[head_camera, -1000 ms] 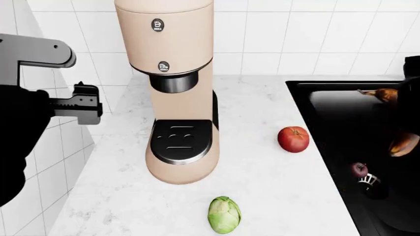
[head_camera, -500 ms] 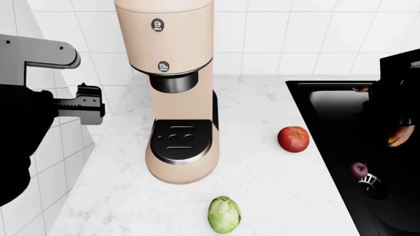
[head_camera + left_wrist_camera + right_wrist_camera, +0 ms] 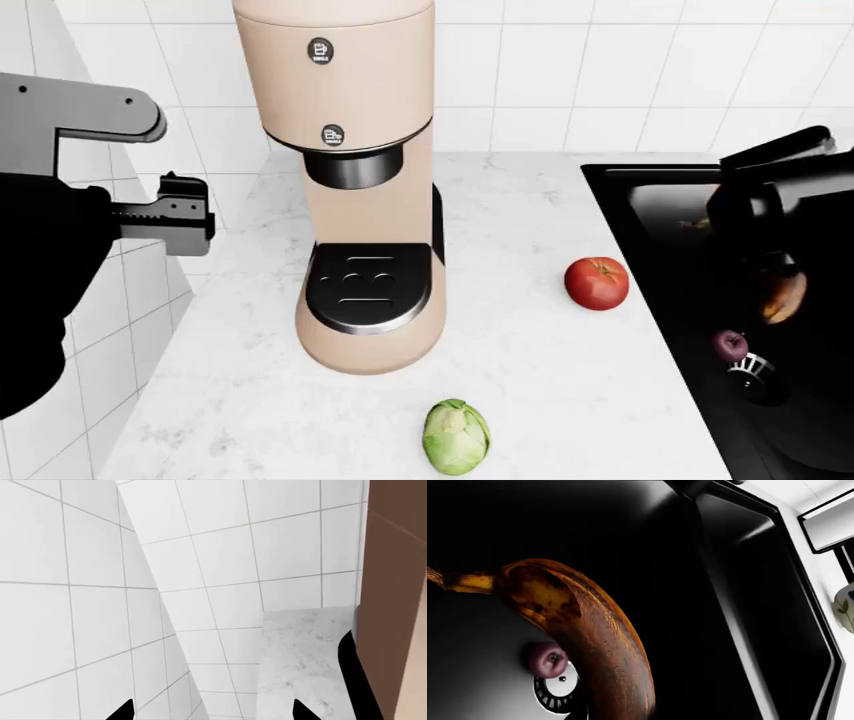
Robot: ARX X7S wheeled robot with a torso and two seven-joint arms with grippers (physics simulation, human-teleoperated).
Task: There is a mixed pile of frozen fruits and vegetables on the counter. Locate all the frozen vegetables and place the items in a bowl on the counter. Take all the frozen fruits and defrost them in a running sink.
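Note:
A red apple (image 3: 597, 283) lies on the marble counter (image 3: 534, 340) beside the black sink (image 3: 667, 215). A green leafy vegetable (image 3: 457, 436) lies near the counter's front edge. My right gripper (image 3: 779, 272) hangs over the sink, shut on a brown-spotted banana (image 3: 594, 630), whose tip shows below the gripper in the head view (image 3: 785, 297). A small purple plum (image 3: 547, 658) lies by the drain and shows in the head view (image 3: 729, 345) too. My left gripper (image 3: 174, 215) is open and empty, up by the tiled wall at the left; its fingertips (image 3: 123, 711) stand wide apart.
A tall beige coffee machine (image 3: 354, 180) stands mid-counter between my arms. The sink drain (image 3: 751, 368) lies beside the plum. A white vessel with a blue pattern (image 3: 845, 607) stands beyond the sink's rim. A tiled side wall (image 3: 67, 605) is close to the left gripper.
My right arm has moved left into the head view over the sink, carrying the banana. The left arm has barely moved.

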